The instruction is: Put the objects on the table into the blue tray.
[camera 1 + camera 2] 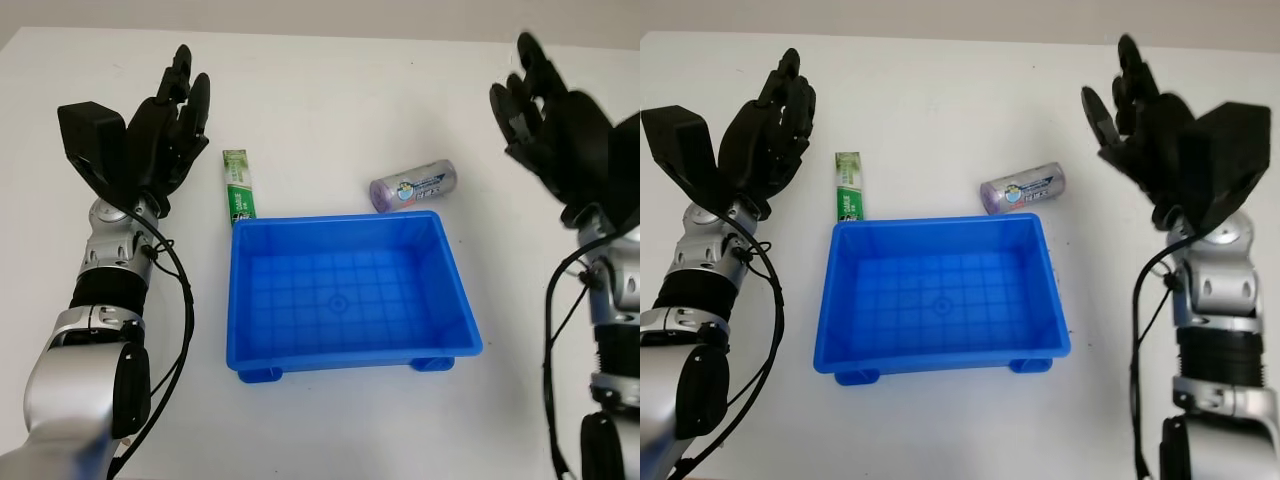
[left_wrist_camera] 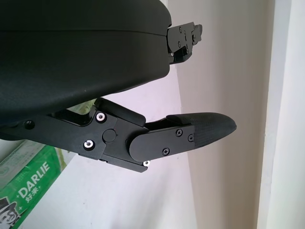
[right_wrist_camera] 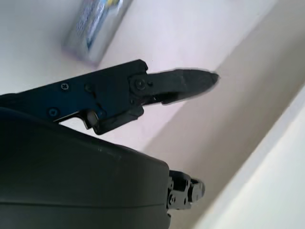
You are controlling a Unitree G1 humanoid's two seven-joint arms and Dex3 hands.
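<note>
A blue tray (image 1: 455, 290) sits in the middle of the white table with nothing inside it. A green toothpaste box (image 1: 238, 186) lies just beyond its far left corner, also seen as the green box (image 2: 26, 183) in the left wrist view. A silvery purple roll (image 1: 413, 185) lies on its side just beyond the tray's far right corner; the roll (image 3: 95, 26) shows in the right wrist view too. My left hand (image 1: 175, 115) is raised, open, left of the box. My right hand (image 1: 530, 95) is raised, open, right of the roll. Neither holds anything.
The table's far edge meets a pale wall behind the objects. Black cables hang along both forearms near the tray's sides.
</note>
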